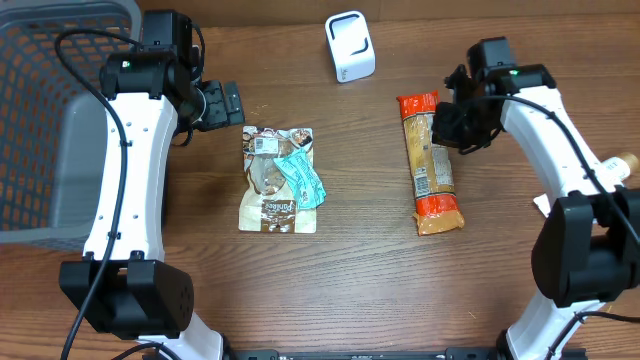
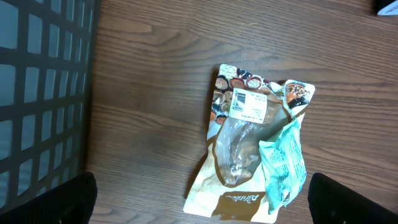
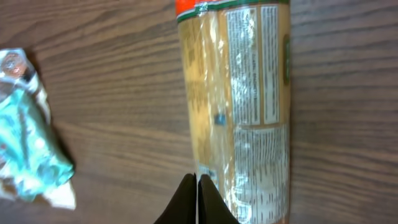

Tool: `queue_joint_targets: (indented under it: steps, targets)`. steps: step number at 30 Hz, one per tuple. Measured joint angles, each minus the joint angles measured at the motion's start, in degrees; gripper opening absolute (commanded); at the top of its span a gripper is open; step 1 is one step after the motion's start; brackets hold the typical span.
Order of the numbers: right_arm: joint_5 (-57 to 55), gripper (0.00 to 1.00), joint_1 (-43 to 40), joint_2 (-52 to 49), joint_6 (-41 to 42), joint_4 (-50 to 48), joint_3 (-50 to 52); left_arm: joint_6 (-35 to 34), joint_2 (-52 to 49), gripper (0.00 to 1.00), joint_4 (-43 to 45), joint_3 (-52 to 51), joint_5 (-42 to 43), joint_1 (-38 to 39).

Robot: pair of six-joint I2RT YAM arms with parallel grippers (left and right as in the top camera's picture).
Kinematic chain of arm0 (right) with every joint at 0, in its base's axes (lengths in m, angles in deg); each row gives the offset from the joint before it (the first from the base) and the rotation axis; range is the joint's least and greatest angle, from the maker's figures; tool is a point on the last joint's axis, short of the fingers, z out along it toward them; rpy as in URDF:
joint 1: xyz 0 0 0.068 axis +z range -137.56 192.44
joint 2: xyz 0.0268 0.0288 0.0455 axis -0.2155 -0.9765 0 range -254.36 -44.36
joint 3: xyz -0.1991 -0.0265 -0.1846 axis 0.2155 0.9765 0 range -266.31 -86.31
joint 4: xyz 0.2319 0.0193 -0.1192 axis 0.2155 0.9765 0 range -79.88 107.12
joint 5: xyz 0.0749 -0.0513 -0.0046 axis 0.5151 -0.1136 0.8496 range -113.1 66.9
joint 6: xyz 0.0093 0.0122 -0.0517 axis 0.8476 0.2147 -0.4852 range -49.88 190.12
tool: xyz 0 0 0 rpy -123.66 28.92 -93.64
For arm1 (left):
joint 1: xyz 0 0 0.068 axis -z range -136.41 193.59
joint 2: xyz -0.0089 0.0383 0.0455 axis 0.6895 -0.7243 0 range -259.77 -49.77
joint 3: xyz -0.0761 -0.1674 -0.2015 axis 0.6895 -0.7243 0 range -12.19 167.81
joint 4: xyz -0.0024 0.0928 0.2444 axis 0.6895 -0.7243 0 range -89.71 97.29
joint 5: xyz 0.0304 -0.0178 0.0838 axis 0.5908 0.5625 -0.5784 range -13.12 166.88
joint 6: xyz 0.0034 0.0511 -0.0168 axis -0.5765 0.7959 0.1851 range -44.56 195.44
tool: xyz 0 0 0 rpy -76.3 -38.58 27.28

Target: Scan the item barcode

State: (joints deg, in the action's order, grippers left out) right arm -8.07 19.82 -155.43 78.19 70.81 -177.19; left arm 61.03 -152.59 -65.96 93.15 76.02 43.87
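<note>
The long pack (image 1: 432,165) lies flat right of the table's centre in the top view, with my right gripper (image 1: 452,125) over its far end and the white scanner (image 1: 350,46) by the far edge. From the left wrist, my left gripper (image 2: 199,186) is spread wide over the brown pouch (image 2: 249,155), empty. From the right wrist, the fingers (image 3: 183,200) are pressed together at the pack's side with no clear hold, so I think I'm at the grab step: open, pinch the pack, carry it to the scanner.
</note>
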Motion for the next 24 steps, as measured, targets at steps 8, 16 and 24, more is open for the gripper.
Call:
queue_joint_targets:
  steps: [8, 16, 24]
  targets:
    - [-4.02, 0.04, 0.70, -3.58, 2.40, -7.02, 5.55, 0.00, 0.00, 1.00, 0.00, 0.00, -0.02, 0.00]
    - [-3.19, 0.37, 0.63, -6.54, 2.93, -9.25, 6.80, 0.00, 0.00, 1.00, -0.02, 0.00, -0.02, 0.00]
    - [-3.08, 0.57, -0.02, -6.62, 2.40, 0.42, 3.26, 0.00, 0.00, 1.00, 0.00, 0.00, -0.02, 0.00]
